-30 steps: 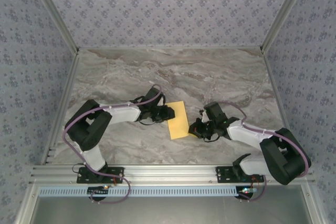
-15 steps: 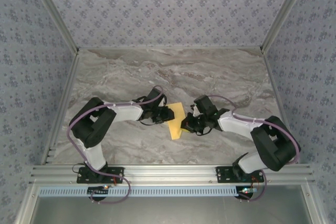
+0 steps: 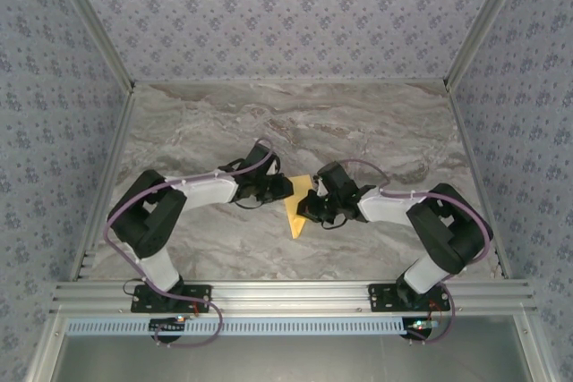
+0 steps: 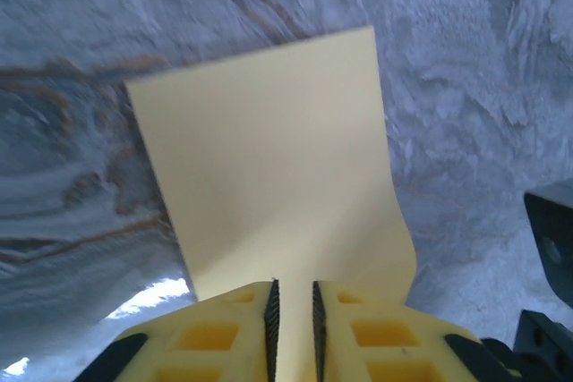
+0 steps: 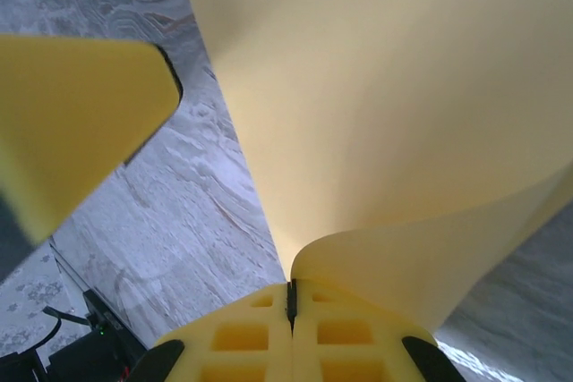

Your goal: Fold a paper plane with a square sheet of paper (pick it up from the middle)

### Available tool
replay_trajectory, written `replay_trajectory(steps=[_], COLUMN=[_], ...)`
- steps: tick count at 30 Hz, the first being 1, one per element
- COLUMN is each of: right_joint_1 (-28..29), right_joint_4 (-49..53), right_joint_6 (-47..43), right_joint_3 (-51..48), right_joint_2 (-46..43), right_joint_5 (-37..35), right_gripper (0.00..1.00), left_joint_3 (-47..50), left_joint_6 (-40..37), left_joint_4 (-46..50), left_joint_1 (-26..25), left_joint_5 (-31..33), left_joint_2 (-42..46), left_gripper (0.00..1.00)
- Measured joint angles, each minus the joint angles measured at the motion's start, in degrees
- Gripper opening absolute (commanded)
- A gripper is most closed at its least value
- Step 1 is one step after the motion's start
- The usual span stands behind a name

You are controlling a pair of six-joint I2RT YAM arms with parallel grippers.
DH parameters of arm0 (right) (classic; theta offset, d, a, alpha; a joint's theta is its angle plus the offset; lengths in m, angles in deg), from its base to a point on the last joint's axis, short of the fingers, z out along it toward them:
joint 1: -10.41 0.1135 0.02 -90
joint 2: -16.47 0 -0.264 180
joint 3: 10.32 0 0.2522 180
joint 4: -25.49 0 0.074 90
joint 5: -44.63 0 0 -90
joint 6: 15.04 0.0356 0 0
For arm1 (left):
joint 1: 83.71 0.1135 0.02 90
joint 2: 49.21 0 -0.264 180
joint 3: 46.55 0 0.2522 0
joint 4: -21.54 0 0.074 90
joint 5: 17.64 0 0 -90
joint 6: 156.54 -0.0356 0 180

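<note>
The square sheet of paper [image 3: 295, 214] lies mid-table between the two grippers, showing from above as a narrow yellow wedge. In the left wrist view the sheet [image 4: 269, 158] lies flat with its right side curling up. My left gripper [image 4: 293, 315] sits at the sheet's near edge, jaws a narrow gap apart with paper showing between the pads. Seen from above, the left gripper [image 3: 285, 190] is at the sheet's left edge. My right gripper [image 5: 291, 297] is shut, and the sheet [image 5: 403, 87] curls up and over from its jaw tips. From above the right gripper [image 3: 307, 207] hangs over the sheet's right part.
The marble table [image 3: 358, 123] has patterned walls on three sides and metal rails along them. An aluminium rail [image 3: 286, 292] runs along the near edge by the arm bases. A left finger [image 5: 81, 131] shows close by in the right wrist view.
My right gripper has swept left across the sheet, carrying its right edge up and over, so less yellow shows from above. The left arm shifted a little and its jaws narrowed.
</note>
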Motion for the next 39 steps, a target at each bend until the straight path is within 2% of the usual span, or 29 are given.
replay_trajectory(steps=[11, 39], right_joint_1=[0.3, 0.7], right_joint_4=[-4.7, -5.7], right_joint_6=[0.3, 0.2], right_joint_3=[0.1, 0.1], right_joint_2=[3.1, 3.8], right_joint_5=[-0.4, -3.5], right_gripper=[0.05, 0.05], left_joint_3=[-2.9, -3.5], left_joint_6=[-0.6, -1.0], left_joint_4=[2.0, 3.0], left_joint_1=[0.8, 0.8], left_joint_5=[0.7, 0.7], left_joint_2=[-5.4, -6.0], left_gripper=[0.14, 0.10])
